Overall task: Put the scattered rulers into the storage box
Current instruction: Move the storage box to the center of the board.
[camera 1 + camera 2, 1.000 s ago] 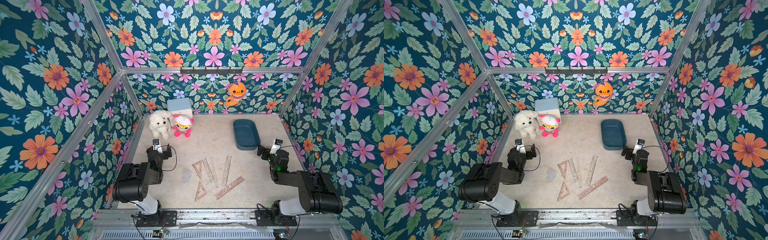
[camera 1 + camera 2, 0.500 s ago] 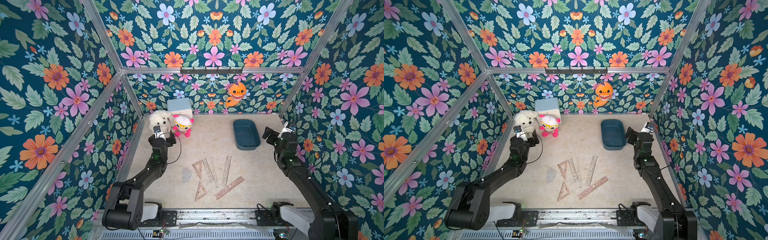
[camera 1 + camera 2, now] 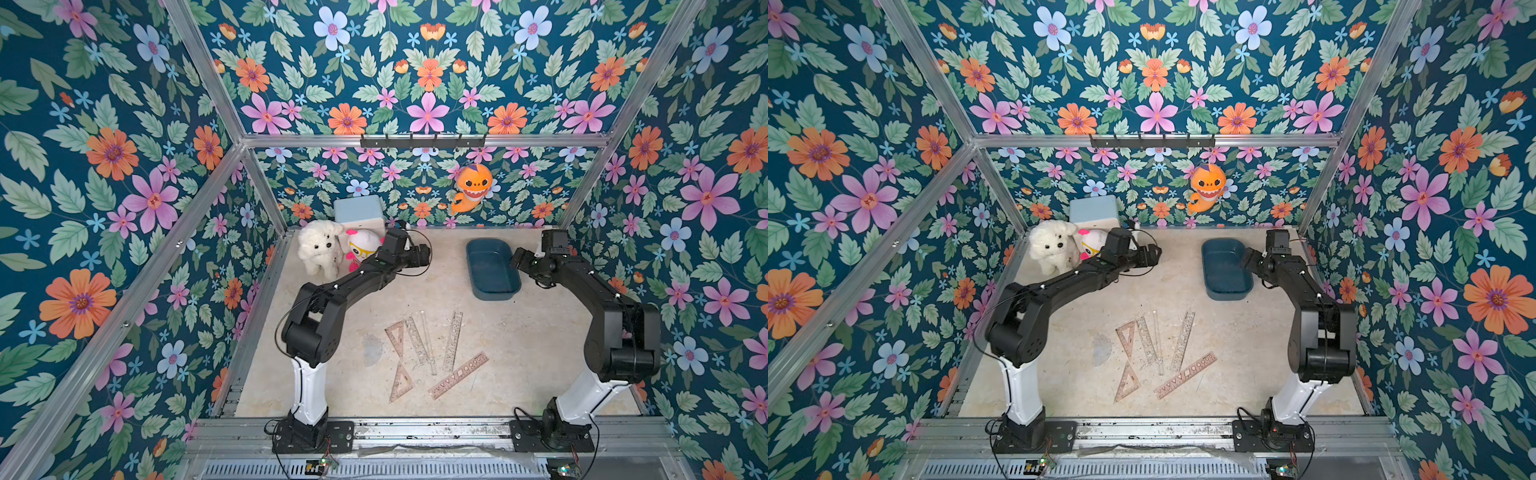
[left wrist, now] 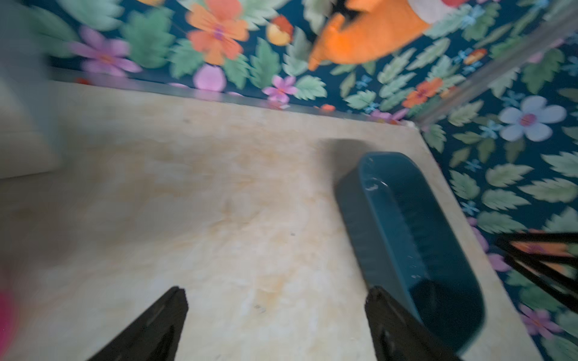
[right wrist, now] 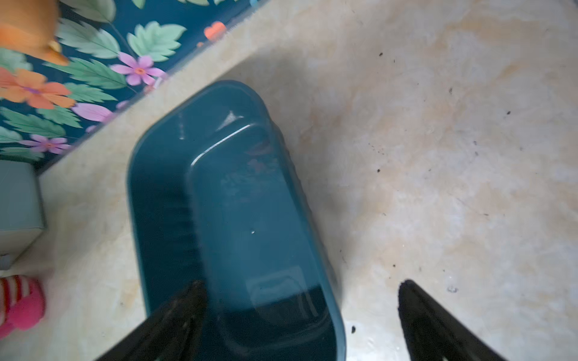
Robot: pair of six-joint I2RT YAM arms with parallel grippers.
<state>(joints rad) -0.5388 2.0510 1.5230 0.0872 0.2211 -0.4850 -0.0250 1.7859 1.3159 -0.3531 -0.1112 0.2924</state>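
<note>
Plainly, nothing is gripped: the left gripper (image 3: 424,254) and right gripper (image 3: 518,262) are spread wide open on either side of the far box (image 3: 494,294), likely so it can be moved toward the rulers (image 3: 453,341).

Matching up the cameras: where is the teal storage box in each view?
In a top view: storage box right of centre, near the back wall.
In a top view: storage box, same.
Left wrist: storage box off to one side.
Right wrist: storage box fills the middle.
Shared landmark: orange shark toy on the back wall.
</note>
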